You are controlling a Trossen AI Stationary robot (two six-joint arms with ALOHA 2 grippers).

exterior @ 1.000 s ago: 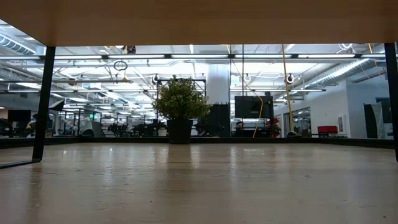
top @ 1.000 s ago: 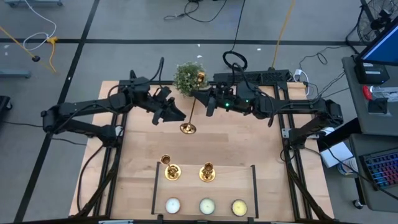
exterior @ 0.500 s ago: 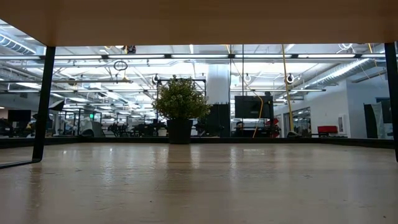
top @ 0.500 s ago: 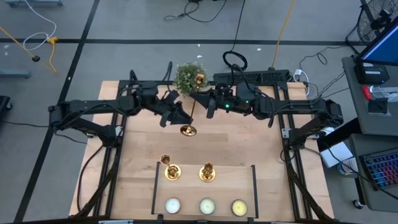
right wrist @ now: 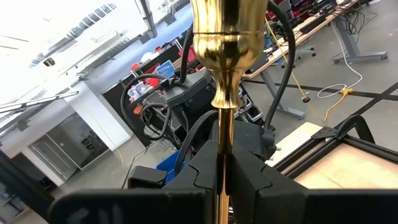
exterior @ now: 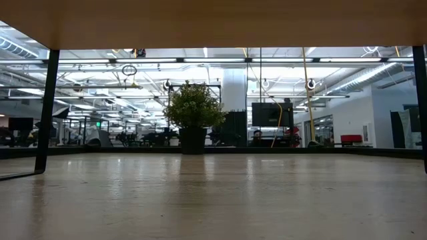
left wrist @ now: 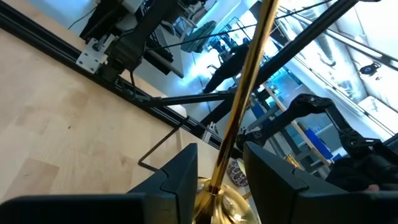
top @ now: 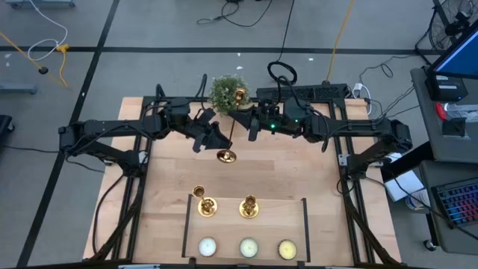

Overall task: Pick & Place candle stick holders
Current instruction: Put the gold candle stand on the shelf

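A tall gold candle stick holder [top: 231, 127] is off the table, its cup [top: 240, 95] by the plant and its round base [top: 225, 156] toward the near edge. My right gripper [top: 236, 113] is shut on it just below the cup. My left gripper [left wrist: 219, 149] is open near the base, one finger on each side of the stem [left wrist: 239, 106], with a gap showing on both sides. Two more gold holders [top: 207, 207] [top: 249, 207] stand on their bases at the far edge of a dark-framed tray [top: 305, 224]. My right gripper pinches the stem's upper end [right wrist: 222, 134], just under the cup [right wrist: 228, 25], between its two fingers. The fingers come about level from the table's right side and lie across the stem. The holder is lifted clear and tilted, its base toward the near edge.
A bushy potted plant [top: 224, 91] [exterior: 193, 110] stands at the table's far edge, right behind the held holder's cup. Three flat tealights [top: 247, 247] lie along the tray's near side. The small gold piece [top: 199, 193] by the tray's far left corner is the cup of the left standing holder.
My left gripper has gone toward the table's right edge, up to the held holder, and its fingers now stand on either side of the stem near the base. It then stayed still. The right gripper and the holder have kept their place.
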